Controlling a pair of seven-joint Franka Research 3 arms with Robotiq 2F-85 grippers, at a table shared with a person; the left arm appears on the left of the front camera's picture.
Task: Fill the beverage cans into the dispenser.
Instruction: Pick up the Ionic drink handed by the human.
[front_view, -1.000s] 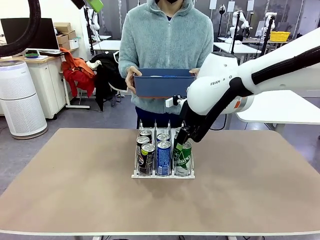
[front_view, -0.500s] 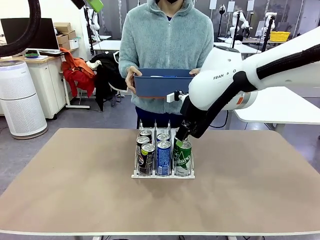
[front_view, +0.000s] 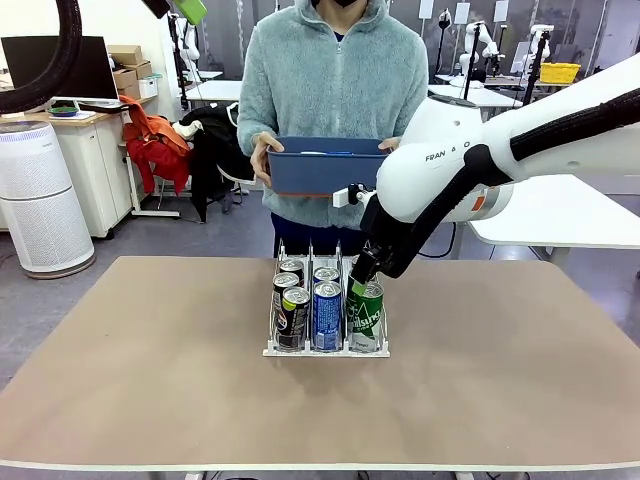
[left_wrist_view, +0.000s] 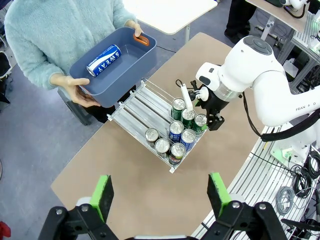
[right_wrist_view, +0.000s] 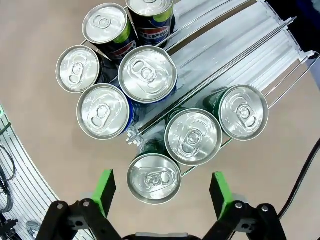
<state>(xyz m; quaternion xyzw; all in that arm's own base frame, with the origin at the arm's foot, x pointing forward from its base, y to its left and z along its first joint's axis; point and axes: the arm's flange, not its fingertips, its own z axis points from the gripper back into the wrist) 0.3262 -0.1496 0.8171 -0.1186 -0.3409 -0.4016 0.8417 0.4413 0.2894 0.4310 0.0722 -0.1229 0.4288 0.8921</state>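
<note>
Dispenser (front_view: 325, 351) holding eight upright beverage cans (right_wrist_view: 147, 74); one further can outside it.
The clear-divider, wire-railed rack on a white base stands mid-table (front_view: 150, 350). Seen from the front, the left lane holds three black-and-green cans (front_view: 293, 318), the middle lane two blue cans (front_view: 327, 315) and the right lane three green cans (front_view: 367, 318). All stand silver tops up at the near end, with the far lane sections bare. One blue can with white lettering (left_wrist_view: 104, 59) lies on its side in a dark blue bin (left_wrist_view: 131, 56) beyond the rack.

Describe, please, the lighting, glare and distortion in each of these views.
Front view: even room light, sharp, only faint shadows on the tan table. Right wrist view: the silver tops of the aluminium beverage cans shine brightly, tabs readable; wide-angle bulge. Left wrist view: sharp, the table looks skewed by the wide angle.
</note>
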